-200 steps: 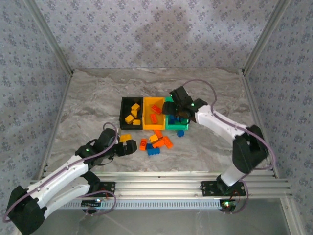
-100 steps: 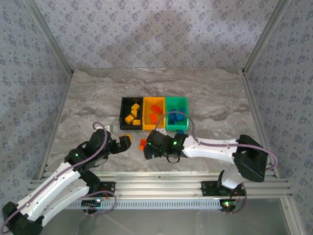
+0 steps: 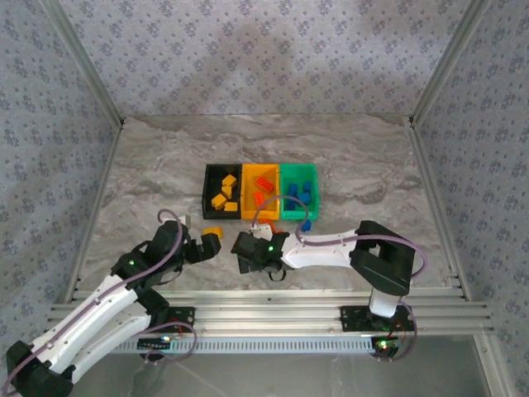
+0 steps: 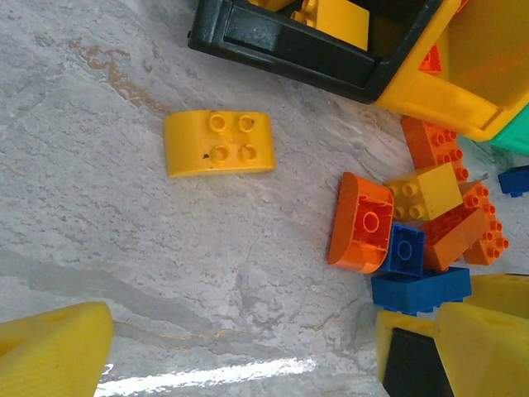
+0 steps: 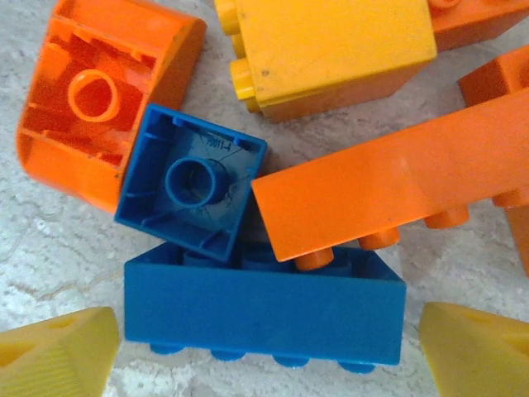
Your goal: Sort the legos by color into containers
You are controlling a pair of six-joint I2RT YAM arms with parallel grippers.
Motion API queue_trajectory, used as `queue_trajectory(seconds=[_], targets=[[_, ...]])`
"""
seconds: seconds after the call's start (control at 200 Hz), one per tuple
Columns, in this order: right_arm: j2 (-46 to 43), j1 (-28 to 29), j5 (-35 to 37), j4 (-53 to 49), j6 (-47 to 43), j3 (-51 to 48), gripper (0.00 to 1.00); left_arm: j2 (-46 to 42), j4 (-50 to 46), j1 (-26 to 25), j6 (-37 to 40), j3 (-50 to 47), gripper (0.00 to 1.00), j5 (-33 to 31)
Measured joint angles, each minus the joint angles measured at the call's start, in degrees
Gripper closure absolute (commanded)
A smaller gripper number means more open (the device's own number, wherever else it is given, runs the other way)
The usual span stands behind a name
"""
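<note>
- The left hand [image 4: 264, 351] was released, its yellow fingers [image 4: 50, 351] spread wide at the bottom corners of the left wrist view, with nothing between them but bare marble surface [image 4: 124, 248].
- A curved yellow lego [image 4: 219, 143] lay alone, studs up, in the upper left of that view, near the black container [image 4: 281, 45].
- The right hand [image 5: 264, 347] was also released. Its fingers [image 5: 479, 347] stood on either side of a long blue lego [image 5: 264, 310] at the bottom of the right wrist view, with a gap showing on the right.
- Above that brick a small blue lego [image 5: 190, 182] lay hollow side up against a curved orange lego [image 5: 107, 99]. A long orange lego [image 5: 388, 194] and a yellow block [image 5: 331, 45] lay beside them.
- In the top view, the black container held yellow pieces, the yellow-orange container [image 3: 261, 168] held orange ones, and the green container [image 3: 299, 168] held blue ones.
- A stray blue lego [image 3: 305, 224] lay on the surface just below the green container.
</note>
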Motion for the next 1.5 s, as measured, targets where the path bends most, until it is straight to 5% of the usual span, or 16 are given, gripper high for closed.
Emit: queue_trajectory(seconds=[0.405, 0.815, 1.044, 1.284, 1.429, 1.499], targets=[[1.0, -0.5, 1.0, 0.9, -1.7, 0.1, 0.40, -1.5, -0.1, 0.4, -0.7, -1.4, 0.00, 0.5], [-14.4, -0.5, 1.9, -0.1, -4.8, -1.8, 0.42, -0.7, 0.3, 0.7, -0.7, -1.7, 0.00, 1.2], [-19.8, -16.2, -1.1, -2.2, -9.4, 0.2, 0.42, 0.0, 1.4, 0.8, -1.0, -1.8, 0.00, 1.5], [-9.7, -30.3, -4.9, -3.7, -13.8, 9.7, 0.39, 0.5, 1.5, 0.8, -1.4, -1.8, 0.01, 1.9], [-3.0, -34.4, -6.6, -4.1, -15.3, 15.3, 0.32, 1.1, 1.5, 0.8, -1.4, -1.8, 0.01, 2.2], [-1.2, -35.7, -7.4, -4.3, -15.3, 16.6, 0.17, 1.2, 1.5, 0.8, -1.4, -1.8, 0.00, 2.4]])
